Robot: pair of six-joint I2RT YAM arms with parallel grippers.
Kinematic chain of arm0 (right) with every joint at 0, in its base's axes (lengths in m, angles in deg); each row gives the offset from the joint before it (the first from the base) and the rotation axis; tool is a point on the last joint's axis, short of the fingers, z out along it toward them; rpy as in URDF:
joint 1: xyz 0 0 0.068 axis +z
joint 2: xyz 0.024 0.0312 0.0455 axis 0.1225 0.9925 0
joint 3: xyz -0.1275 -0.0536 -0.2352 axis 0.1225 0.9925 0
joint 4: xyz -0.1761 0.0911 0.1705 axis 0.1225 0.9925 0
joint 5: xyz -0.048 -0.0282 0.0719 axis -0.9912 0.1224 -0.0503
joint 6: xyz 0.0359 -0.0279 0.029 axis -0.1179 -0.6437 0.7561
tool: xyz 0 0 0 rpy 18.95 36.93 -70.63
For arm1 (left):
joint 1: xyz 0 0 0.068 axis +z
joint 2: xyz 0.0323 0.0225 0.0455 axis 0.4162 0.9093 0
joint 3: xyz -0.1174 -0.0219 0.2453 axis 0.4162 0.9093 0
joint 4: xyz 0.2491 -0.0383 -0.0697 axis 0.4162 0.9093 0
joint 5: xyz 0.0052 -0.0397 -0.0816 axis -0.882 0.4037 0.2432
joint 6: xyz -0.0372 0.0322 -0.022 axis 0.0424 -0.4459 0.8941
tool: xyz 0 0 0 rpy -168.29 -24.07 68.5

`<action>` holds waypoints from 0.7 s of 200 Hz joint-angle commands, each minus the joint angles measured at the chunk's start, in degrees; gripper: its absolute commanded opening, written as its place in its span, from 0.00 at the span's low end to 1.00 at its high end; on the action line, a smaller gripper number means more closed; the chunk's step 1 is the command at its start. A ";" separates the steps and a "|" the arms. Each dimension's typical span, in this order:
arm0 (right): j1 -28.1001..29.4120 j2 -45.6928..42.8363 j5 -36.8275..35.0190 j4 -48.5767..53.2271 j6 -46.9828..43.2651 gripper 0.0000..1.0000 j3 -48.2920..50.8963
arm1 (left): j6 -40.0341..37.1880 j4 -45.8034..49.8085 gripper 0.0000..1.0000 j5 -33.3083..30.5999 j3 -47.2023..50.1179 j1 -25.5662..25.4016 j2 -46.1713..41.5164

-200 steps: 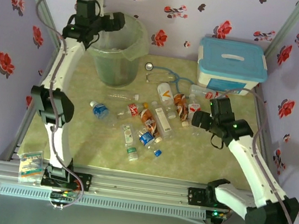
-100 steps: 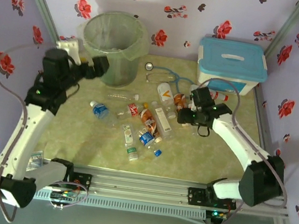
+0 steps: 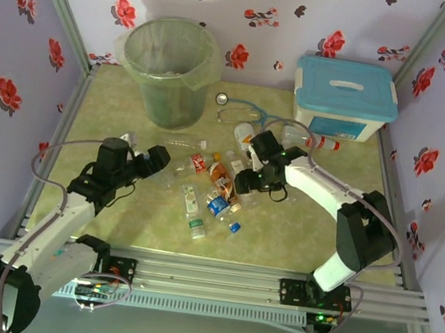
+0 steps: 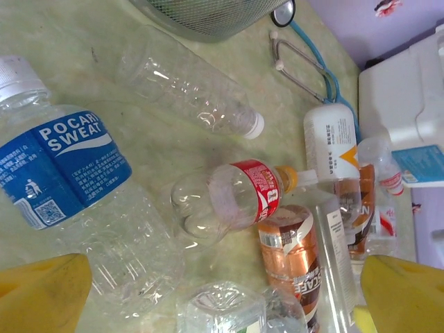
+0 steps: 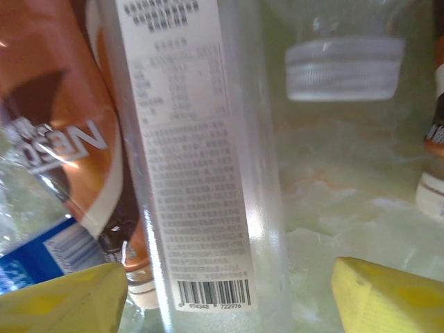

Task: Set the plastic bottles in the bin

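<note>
Closing in for pickups; we judge no bottle is lifted yet. Right claw (image 3: pixel 244 179) is open, its fingers either side of a clear white-labelled bottle (image 5: pixel 201 173) in the heap mid-surface. Next it must close without pinching the brown-labelled bottle (image 5: pixel 59 132) alongside. Left claw (image 3: pixel 155 159) is spread wide just beside the blue-labelled bottle (image 4: pixel 66 163). Bin (image 3: pixel 170 97) stands far left near the back wall. Bare surface (image 3: pixel 113 118) between gives us carrying room.

Lighting was bright, diffuse and overhead. The bin (image 3: pixel 170 68) cast a soft shadow on the rear wall (image 3: pixel 352 11). Glare streaked the labelled clear bottle (image 5: pixel 201 173) in the right wrist view, which was mostly sharp.
</note>
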 commanded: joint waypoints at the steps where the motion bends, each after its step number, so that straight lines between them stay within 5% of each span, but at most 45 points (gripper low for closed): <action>1: 0.93 1.01 1.91 -0.98 0.17 0.78 1.70 | 3.55 -6.05 1.00 0.57 -0.25 -0.70 1.01; 140: 0.94 3.36 -1.37 -0.15 0.20 0.54 0.92 | 5.74 -12.76 1.00 2.38 -0.65 -1.87 6.06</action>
